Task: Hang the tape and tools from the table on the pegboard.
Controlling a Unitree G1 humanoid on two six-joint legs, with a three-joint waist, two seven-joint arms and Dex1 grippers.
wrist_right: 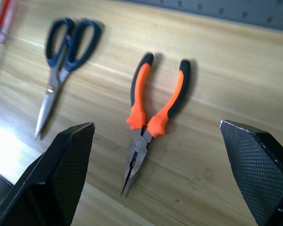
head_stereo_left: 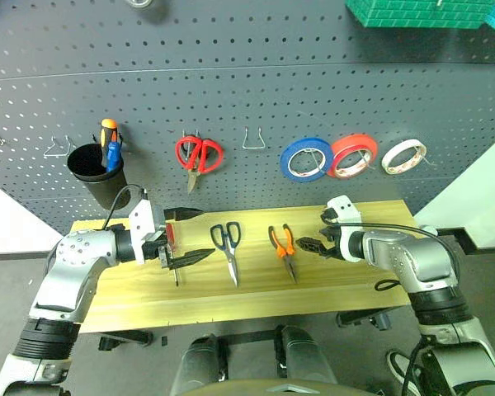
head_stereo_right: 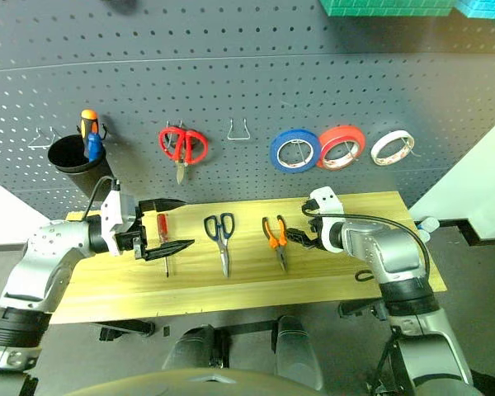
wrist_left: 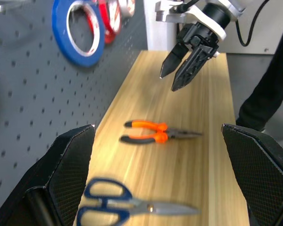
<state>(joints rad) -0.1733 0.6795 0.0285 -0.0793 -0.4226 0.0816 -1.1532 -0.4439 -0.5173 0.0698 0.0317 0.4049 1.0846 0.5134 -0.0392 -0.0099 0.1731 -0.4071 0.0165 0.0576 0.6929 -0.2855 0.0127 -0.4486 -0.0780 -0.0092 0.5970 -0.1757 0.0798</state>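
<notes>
The cream-white tape (head_stereo_left: 404, 156) hangs on a hook at the right of the dark pegboard (head_stereo_left: 231, 91). On the wood table (head_stereo_left: 355, 285) lie the red-handled screwdriver (head_stereo_left: 172, 238), the dark-handled scissors (head_stereo_left: 228, 244) and the orange-and-black pliers (head_stereo_left: 283, 246). My left gripper (head_stereo_left: 206, 232) is open and hovers level over the screwdriver, pointing toward the scissors. My right gripper (head_stereo_left: 304, 246) is open just right of the pliers and points down at them; the pliers (wrist_right: 151, 117) lie between its fingers in the right wrist view. Nothing is held.
Also on the pegboard are a black cup (head_stereo_left: 99, 169) holding an orange and a blue screwdriver, red scissors (head_stereo_left: 198, 154), an empty wire hook (head_stereo_left: 254, 140), a blue roll (head_stereo_left: 306, 159) and a red-orange roll (head_stereo_left: 352, 155). More empty hooks (head_stereo_left: 59, 148) sit far left.
</notes>
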